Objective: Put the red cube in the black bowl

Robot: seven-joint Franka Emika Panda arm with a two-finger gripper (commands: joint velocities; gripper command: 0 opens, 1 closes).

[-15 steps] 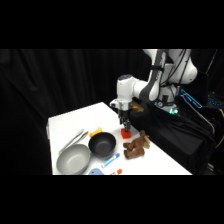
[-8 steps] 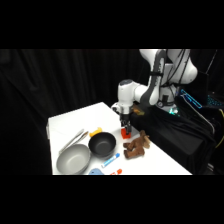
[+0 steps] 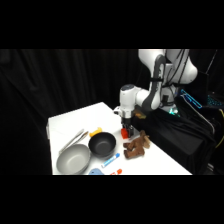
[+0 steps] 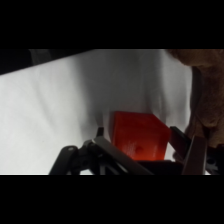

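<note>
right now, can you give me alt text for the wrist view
A red cube sits between the gripper's jaws, which are open on its two sides, over a white table. A brown plush toy fills the right edge.

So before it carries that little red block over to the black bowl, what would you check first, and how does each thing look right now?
1. Red cube sits between the gripper fingers: ok.
2. Fingers clamped firmly on it: not ok.
3. Cube lifted off the white table: not ok.
4. Black bowl upright and open, nothing visible inside: ok.
5. Brown plush toy lies right beside the gripper, may get brushed: not ok.
6. Path toward the bowl looks free; the metal tongs and grey bowl lie beyond it: ok.
</note>
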